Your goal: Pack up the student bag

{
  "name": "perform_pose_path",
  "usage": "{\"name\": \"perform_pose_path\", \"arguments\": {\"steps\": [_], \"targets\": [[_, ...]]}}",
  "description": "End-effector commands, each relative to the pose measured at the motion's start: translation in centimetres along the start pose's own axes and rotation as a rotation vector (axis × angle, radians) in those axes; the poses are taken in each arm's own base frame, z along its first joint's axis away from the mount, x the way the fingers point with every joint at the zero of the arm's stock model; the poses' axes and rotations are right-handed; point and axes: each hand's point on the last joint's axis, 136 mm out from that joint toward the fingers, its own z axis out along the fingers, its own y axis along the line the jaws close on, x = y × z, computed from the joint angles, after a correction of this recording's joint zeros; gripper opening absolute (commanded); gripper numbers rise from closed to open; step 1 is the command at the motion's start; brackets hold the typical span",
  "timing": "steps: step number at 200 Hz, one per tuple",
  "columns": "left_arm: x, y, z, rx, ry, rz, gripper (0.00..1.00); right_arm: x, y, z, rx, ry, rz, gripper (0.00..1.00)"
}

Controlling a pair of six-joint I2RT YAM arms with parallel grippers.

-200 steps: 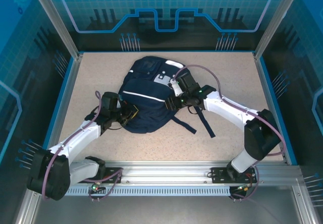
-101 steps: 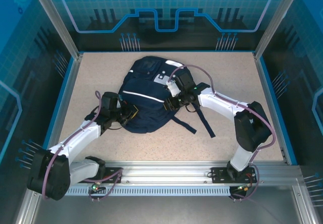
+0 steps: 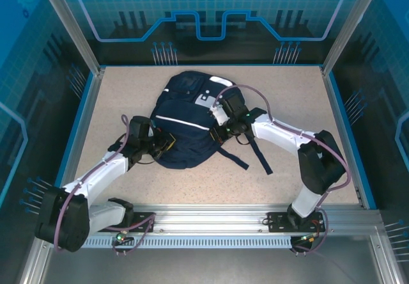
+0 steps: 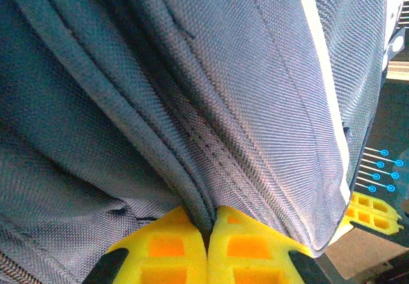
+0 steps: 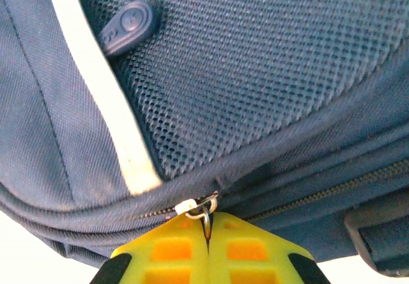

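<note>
The navy student bag (image 3: 182,118) lies flat in the middle of the table, with its white stripe across it. My left gripper (image 3: 167,144) is at the bag's near-left edge. Its yellow fingers (image 4: 166,252) are shut on a thick fold of the bag's fabric (image 4: 192,194). My right gripper (image 3: 216,132) is at the bag's right side. In the right wrist view its yellow fingers (image 5: 255,252) are shut on the metal zipper pull (image 5: 206,212), just below the mesh pocket (image 5: 255,60) and a white stripe (image 5: 105,98).
The bag's black straps (image 3: 255,153) trail over the beige tabletop (image 3: 128,92) to the right of the bag, under my right forearm. Blue-edged walls (image 3: 335,105) enclose the table on three sides. An aluminium rail (image 3: 211,217) carries the arm bases at the near edge.
My right arm shifted slightly left toward the bag and its jaws closed on the zipper pull. The left arm and the bag have not moved.
</note>
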Motion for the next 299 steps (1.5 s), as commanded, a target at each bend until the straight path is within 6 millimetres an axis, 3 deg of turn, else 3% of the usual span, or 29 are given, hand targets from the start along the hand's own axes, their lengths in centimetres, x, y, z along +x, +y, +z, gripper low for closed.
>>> {"name": "perform_pose_path", "arguments": {"steps": [1,31,85,116,134,156,183,204,241,268,299], "targets": [[0.3,-3.1,-0.1,0.078,0.036,0.05,0.0,1.1,2.1,-1.5,0.011,0.005,-0.034,0.0],[1.0,-4.2,0.8,0.106,0.047,0.048,0.0,2.6,6.1,-2.0,-0.004,0.038,-0.088,0.0],[2.6,-6.9,2.7,0.149,0.066,0.052,0.0,1.3,12.0,-1.8,-0.075,0.027,-0.13,0.0],[3.2,-7.0,3.4,0.152,0.086,0.035,0.03,0.1,12.9,-1.5,-0.125,-0.003,-0.05,0.03],[3.2,-6.3,2.9,0.13,0.076,0.039,0.17,-0.2,11.8,-2.8,-0.102,-0.051,0.01,0.16],[3.3,-4.9,1.8,0.07,0.057,0.07,0.37,0.3,9.0,-4.8,-0.071,-0.086,0.131,0.29],[3.7,-3.8,0.1,0.026,0.045,0.137,0.49,1.1,6.0,-7.7,-0.053,-0.157,0.27,0.49],[4.3,-4.0,-0.9,0.034,0.045,0.215,0.52,1.3,3.7,-9.1,-0.026,-0.2,0.392,0.6],[6.4,-5.5,-1.9,0.01,0.047,0.42,0.51,1.6,0.8,-9.9,-0.001,-0.215,0.571,0.68],[8.5,-7.0,-1.8,-0.055,0.041,0.583,0.5,1.5,-0.1,-9.7,-0.009,-0.216,0.634,0.7],[10.2,-7.7,-0.2,-0.143,0.048,0.7,0.46,1.5,-0.2,-9.3,-0.03,-0.204,0.674,0.71]]}}
